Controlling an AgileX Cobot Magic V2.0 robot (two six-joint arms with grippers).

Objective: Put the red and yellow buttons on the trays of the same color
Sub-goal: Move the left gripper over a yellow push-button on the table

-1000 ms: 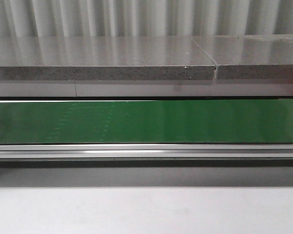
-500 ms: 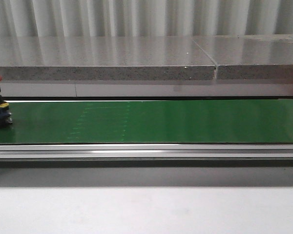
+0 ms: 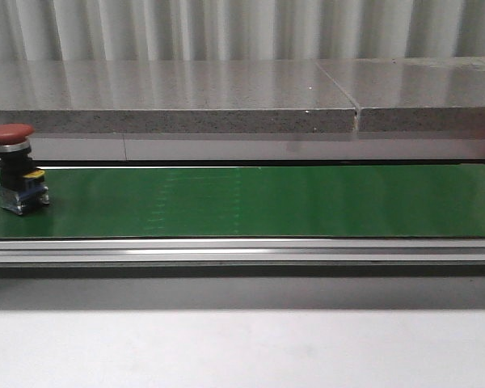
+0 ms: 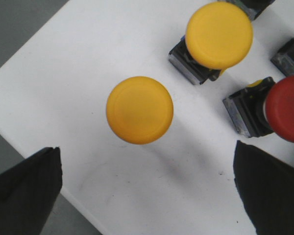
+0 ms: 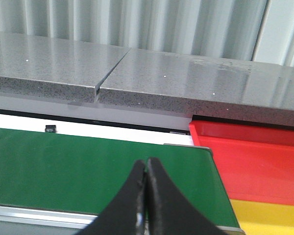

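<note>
Front view: a red mushroom-head push button point(image 3: 16, 170) stands upright on the green conveyor belt point(image 3: 267, 202), at the belt's far left end. Its red cap is on top, with a black body and a small yellow-and-blue base below. Behind the belt runs a grey speckled stone ledge point(image 3: 170, 101), and along the belt's near edge lies an aluminium rail point(image 3: 242, 252). No arm shows here.

Left wrist view: the left gripper point(image 4: 147, 191) hangs wide apart over a white table point(image 4: 78, 63), holding nothing; its two black fingers point(image 4: 24, 188) frame the scene. Between them, just beyond the tips, stands a yellow push button point(image 4: 139, 109) seen from above. A second yellow button point(image 4: 218, 35) sits farther from the gripper, and a red button point(image 4: 284, 108) with a black body stands beside that.

Right wrist view: the right gripper point(image 5: 146, 183) has its fingertips pressed together with nothing between them, poised above the belt. Beside the belt's end lie the red tray point(image 5: 255, 156) and, nearer the gripper, the yellow tray point(image 5: 269, 215).
</note>
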